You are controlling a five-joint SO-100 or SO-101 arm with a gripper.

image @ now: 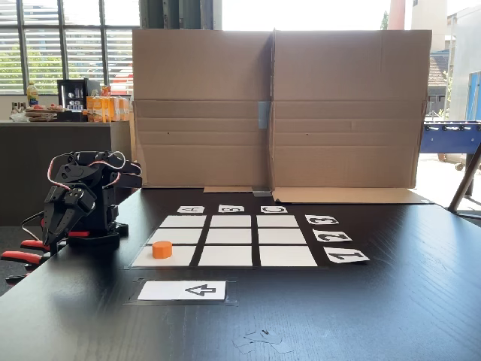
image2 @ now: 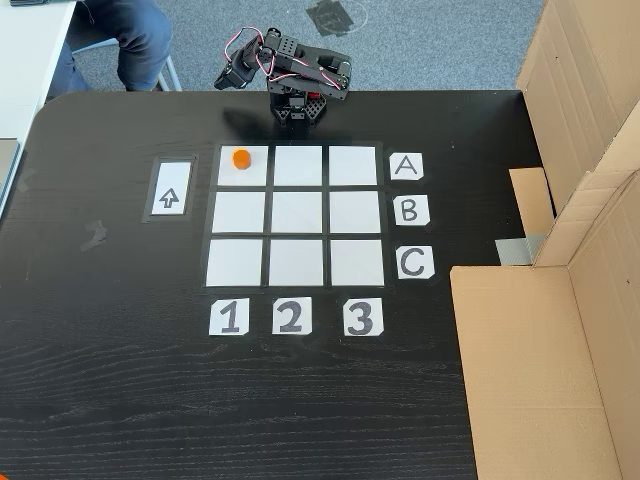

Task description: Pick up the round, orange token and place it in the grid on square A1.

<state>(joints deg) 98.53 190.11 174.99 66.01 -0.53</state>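
Orange token (image2: 240,158) sits on square A1 (image2: 250,172), upper-left cell of the grid (image2: 296,214) in the top-down fixed view, arm folded at top edge, gripper (image2: 228,80) jaw state unreadable; placement looks done, nothing left but rest.

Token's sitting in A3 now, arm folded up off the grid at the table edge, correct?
Not quite. The token is in A1, not A3: in a fixed view from above it lies in the row of the A card and in line with the 1 card. The rest holds: the arm is folded up off the grid at the table edge.
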